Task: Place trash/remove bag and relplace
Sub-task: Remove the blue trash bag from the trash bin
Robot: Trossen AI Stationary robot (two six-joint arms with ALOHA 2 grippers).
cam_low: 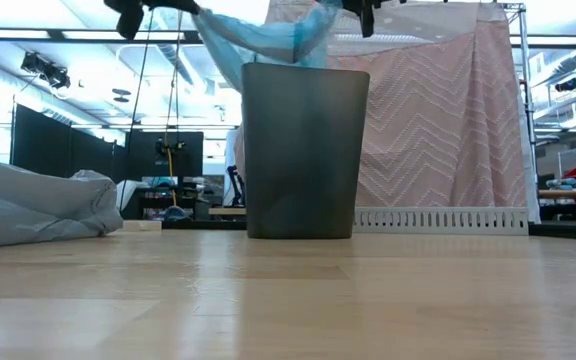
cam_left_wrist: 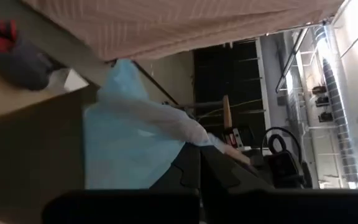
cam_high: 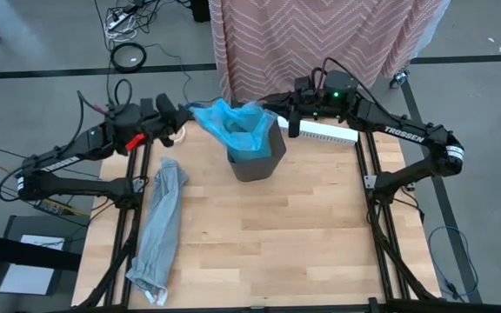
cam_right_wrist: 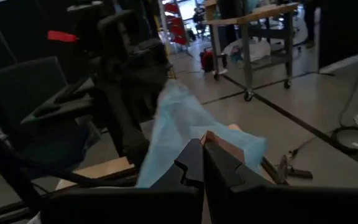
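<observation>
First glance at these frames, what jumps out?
The bright-blue bag, stretched up out of the small dark bin at the table's far middle, with the left gripper and right gripper each shut on an edge of it from either side. Next, the long pale grey plastic bag lying flat along the table's left side.

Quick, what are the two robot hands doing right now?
Left hand: closed, holding the blue bag.
Right hand: closed, holding the bag's other side.
</observation>
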